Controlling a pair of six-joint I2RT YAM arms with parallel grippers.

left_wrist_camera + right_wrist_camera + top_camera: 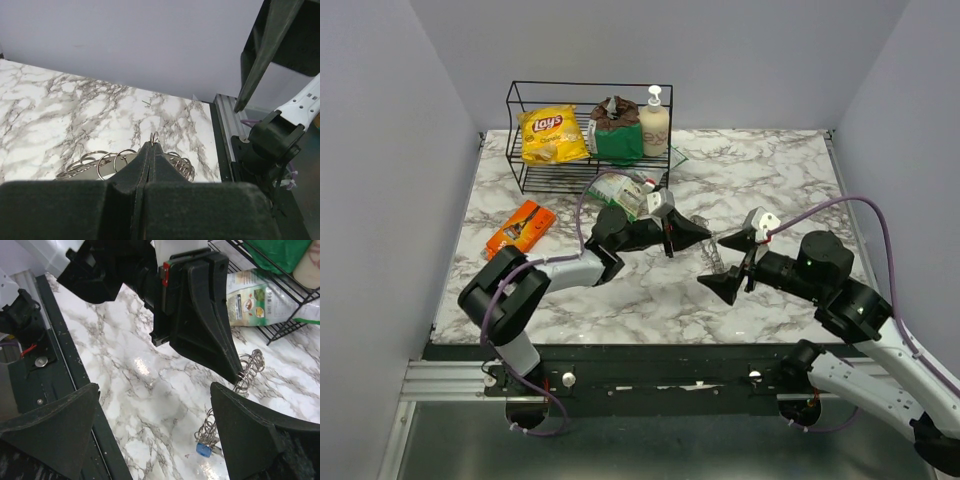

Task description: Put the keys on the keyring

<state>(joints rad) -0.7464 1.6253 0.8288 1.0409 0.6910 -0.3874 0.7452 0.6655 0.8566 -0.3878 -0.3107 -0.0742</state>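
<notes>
Seen from above, two robot arms meet over the middle of a marble-patterned table (790, 170), where the left gripper (705, 238) reaches in from the left and the right gripper (725, 262) from the right, the pale coiled keyring (712, 255) between them. At the back stands a wire rack (555, 175) holding a yellow chip bag (552, 135), a green bag (618, 135) and a soap bottle (654, 120). A snack pouch (620, 190) lies just in front of the rack, and an orange packet (520, 228) sits well apart to the left. The left wrist camera shows the left gripper (151, 147) with its fingers pressed together, pinching one loop of the keyring (125, 162), whose remaining coils hang in the air below the tips. From the right wrist camera, the right gripper (154, 390) stands spread wide and holds nothing, its fingers (50, 425) framing the scene. Ahead of it, the left gripper (235, 376) nips the keyring (245, 367) near its upper end, and the coil hangs down above the tabletop. A blue key (202, 449) shows at the coil's lower end. Whether it is threaded on cannot be told.
</notes>
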